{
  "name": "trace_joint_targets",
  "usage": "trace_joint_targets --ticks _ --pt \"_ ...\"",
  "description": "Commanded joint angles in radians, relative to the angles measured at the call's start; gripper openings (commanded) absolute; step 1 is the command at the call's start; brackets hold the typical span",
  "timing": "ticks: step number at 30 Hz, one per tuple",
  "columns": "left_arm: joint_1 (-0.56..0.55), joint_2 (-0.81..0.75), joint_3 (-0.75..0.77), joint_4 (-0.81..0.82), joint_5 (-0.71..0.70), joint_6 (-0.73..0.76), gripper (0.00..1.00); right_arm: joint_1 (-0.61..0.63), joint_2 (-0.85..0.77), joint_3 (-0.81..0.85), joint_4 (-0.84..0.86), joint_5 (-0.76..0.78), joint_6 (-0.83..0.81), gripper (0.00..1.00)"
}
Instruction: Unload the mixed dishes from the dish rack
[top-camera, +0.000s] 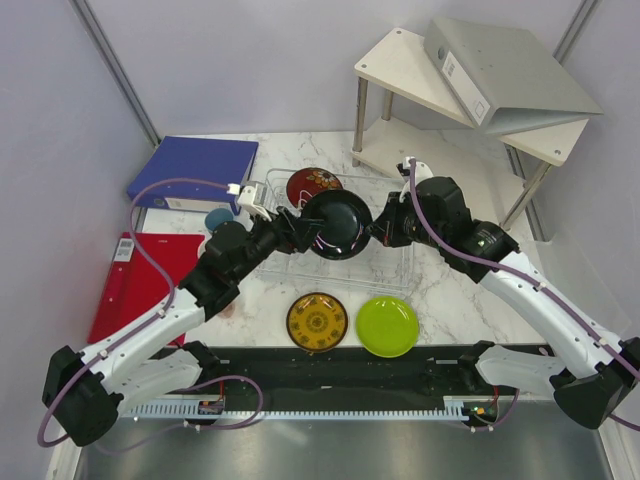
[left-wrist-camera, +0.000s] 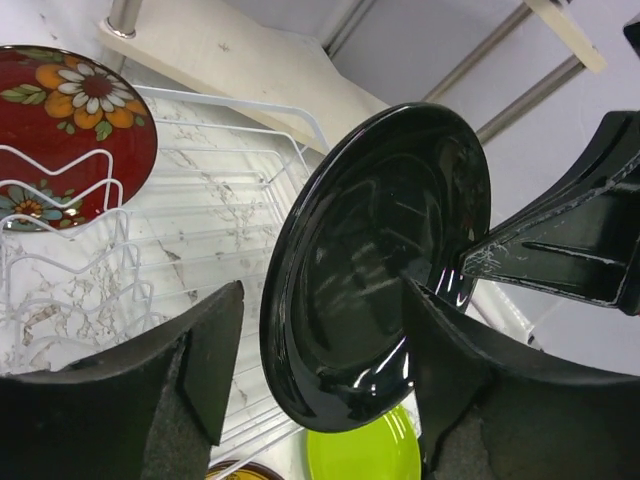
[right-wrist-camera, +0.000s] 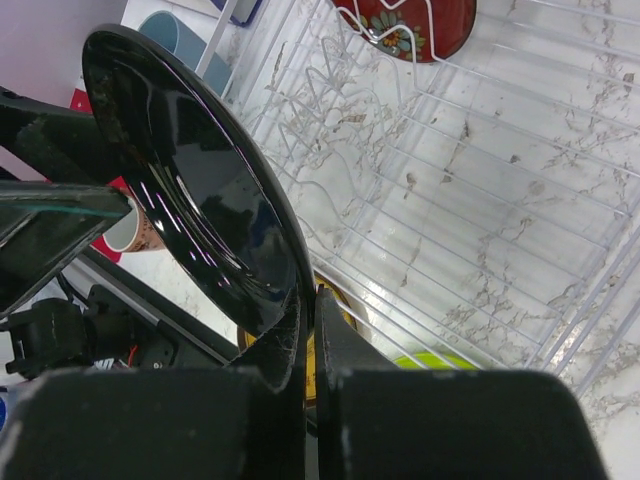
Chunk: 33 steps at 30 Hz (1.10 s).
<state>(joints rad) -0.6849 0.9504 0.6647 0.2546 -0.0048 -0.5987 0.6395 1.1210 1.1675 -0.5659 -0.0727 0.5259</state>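
Got the right gripper pinched tight on the rim of the glossy black plate, one finger on each face. Holding it up on edge and tilted, lifted above the wires of the dish rack right under the fingers. Reaching in from the right side with that arm stretched long, forearm angled in toward the middle.

Straight across the plate from there, got the left gripper spread wide and straddling the same plate without squeezing it. Clear gap at one finger, can't tell about contact at the other. Same sort of long reach on the left arm, slanting in to meet the other one over the rack.

About the plate itself: round, jet black, super shiny, throwing back streaks of light across the hollow face.

Past the fingertips, at the far end of the rack: dark red floral plate standing upright in the wire slots. Back toward the arm bases, outside the rack, flat on the marble table: yellow-brown patterned plate and lime green plate, just beside each other. Out beyond the left wrist, near the rack: light-blue mug.
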Motion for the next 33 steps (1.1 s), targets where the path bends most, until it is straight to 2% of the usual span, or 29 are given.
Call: trace_joint_targets --ticks 1,2,4,5,7,8,9,15,16,17,18,20,23,24,28,31,33 --pt "0.004 0.019 0.019 0.092 0.085 -0.023 0.64 0.003 -0.021 0.008 0.024 -0.036 0.017 0.0" --pt "0.005 0.021 0.016 0.095 0.088 -0.023 0.54 0.002 -0.024 0.008 0.024 -0.035 0.019 0.0" --pt "0.005 0.018 0.01 0.095 0.086 -0.021 0.43 0.002 -0.026 0.008 0.023 -0.033 0.019 0.0" --pt "0.007 0.016 0.007 0.095 0.086 -0.021 0.33 0.002 -0.026 0.008 0.023 -0.03 0.019 0.0" --pt "0.008 0.008 0.001 0.091 0.086 -0.024 0.23 0.002 -0.032 0.008 0.021 -0.029 0.019 0.0" --pt "0.008 0.007 -0.002 0.089 0.086 -0.024 0.1 0.003 -0.033 0.008 0.021 -0.029 0.019 0.0" --pt "0.01 0.004 -0.004 0.089 0.086 -0.026 0.02 0.003 -0.033 0.008 0.02 -0.027 0.019 0.0" --pt "0.015 -0.013 -0.017 0.086 0.104 -0.036 0.02 0.005 -0.043 0.008 0.02 -0.016 0.017 0.0" --pt "0.015 -0.013 -0.014 0.086 0.111 -0.042 0.02 0.003 -0.046 0.008 0.021 -0.003 0.019 0.11" --pt "0.016 -0.013 -0.013 0.084 0.127 -0.044 0.02 0.002 -0.055 0.009 0.021 0.026 0.016 0.46" --pt "0.016 -0.013 -0.011 0.081 0.134 -0.047 0.02 0.002 -0.059 0.008 0.017 0.056 0.017 0.6" --pt "0.019 -0.012 0.006 0.051 0.163 -0.068 0.02 0.002 -0.085 -0.003 0.009 0.184 0.037 0.81" --pt "0.019 0.008 0.061 -0.029 0.24 -0.128 0.02 0.002 -0.134 -0.029 0.0 0.334 0.036 0.98" --pt "0.019 0.023 0.079 -0.058 0.277 -0.15 0.02 0.002 -0.145 -0.034 -0.006 0.428 0.031 0.98" --pt "0.009 0.059 0.084 -0.138 0.422 -0.205 0.02 0.002 -0.22 -0.055 0.0 0.58 0.019 0.98" --pt "-0.071 0.097 0.079 -0.215 0.37 -0.184 0.02 0.002 -0.25 -0.063 0.017 0.629 0.008 0.98" --pt "-0.162 0.126 0.084 -0.235 0.336 -0.168 0.02 0.002 -0.251 -0.062 0.024 0.64 -0.003 0.98"
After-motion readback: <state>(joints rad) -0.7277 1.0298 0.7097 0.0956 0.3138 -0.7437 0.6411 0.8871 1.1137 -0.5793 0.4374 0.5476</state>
